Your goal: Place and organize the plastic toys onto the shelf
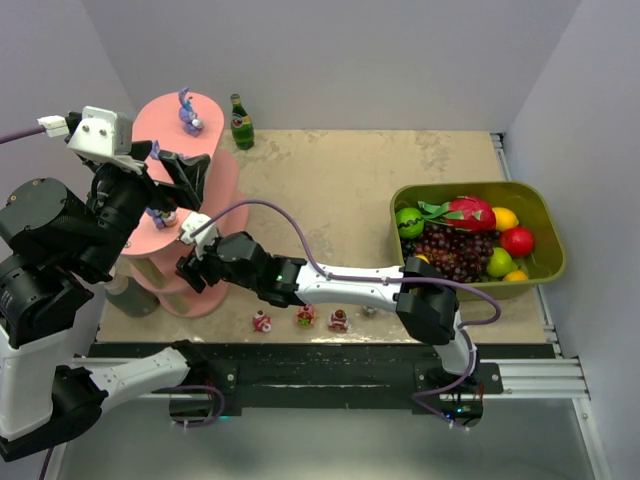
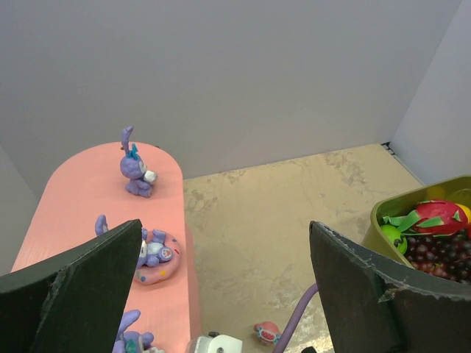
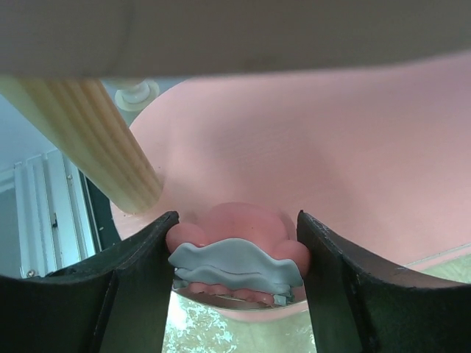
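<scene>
The salmon-pink shelf (image 1: 205,190) stands at the table's left. A purple bunny toy (image 1: 189,112) sits on its top tier and shows in the left wrist view (image 2: 135,173). A purple toy on a pink ring (image 2: 154,254) and another purple toy (image 2: 131,343) sit lower down. My left gripper (image 1: 176,183) hangs open and empty above the shelf (image 2: 73,198). My right gripper (image 1: 190,266) reaches in at a low tier, shut on a pink toy with a grey-blue wavy band (image 3: 237,246), close to the tier's pink surface (image 3: 331,147). Three small toys (image 1: 306,317) lie in a row near the front edge.
A wooden shelf post (image 3: 96,140) stands just left of my right gripper. A green bottle (image 1: 241,122) stands behind the shelf. An olive-green tub (image 1: 545,215) of fake fruit sits at the right. A red toy (image 2: 267,332) lies on the table to the right of the shelf.
</scene>
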{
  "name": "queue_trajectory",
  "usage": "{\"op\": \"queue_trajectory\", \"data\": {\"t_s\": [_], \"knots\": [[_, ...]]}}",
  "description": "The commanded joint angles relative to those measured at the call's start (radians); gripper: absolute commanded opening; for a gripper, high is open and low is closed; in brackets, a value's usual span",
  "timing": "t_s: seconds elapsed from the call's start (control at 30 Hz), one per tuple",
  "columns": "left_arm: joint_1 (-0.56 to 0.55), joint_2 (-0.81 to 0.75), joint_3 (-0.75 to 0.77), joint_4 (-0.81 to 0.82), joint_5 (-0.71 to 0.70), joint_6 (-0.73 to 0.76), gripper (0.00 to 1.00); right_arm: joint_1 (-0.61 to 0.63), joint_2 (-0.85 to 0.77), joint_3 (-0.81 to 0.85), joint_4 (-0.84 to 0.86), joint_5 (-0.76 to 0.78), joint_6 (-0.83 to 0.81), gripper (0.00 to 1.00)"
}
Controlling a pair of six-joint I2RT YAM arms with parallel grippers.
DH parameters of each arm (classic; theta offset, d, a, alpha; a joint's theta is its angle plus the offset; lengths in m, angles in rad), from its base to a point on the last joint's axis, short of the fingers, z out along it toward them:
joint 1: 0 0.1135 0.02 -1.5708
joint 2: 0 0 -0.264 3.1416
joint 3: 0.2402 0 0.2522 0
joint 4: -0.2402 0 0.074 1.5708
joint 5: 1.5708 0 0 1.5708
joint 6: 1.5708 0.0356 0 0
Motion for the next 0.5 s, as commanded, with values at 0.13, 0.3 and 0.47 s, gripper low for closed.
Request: {"op": "queue_trajectory", "data": {"t_s": [0.13, 0.3, 0.47], "knots": [[0.003, -0.005, -0.005, 0.012, -0.01, 0.002, 0.99, 0.015, 0.03, 0.057, -0.089, 0.04, -0.02, 0.28], [0.004, -0.008, -0.006, 0.012, -0.011, 0.001, 1.0, 0.015, 0.015, 0.074, -0.149, 0.065, -0.023, 0.26], [0.004, -0.008, -0.011, 0.015, -0.011, 0.001, 1.0, 0.017, -0.013, 0.07, -0.192, 0.103, -0.024, 0.26]]}}
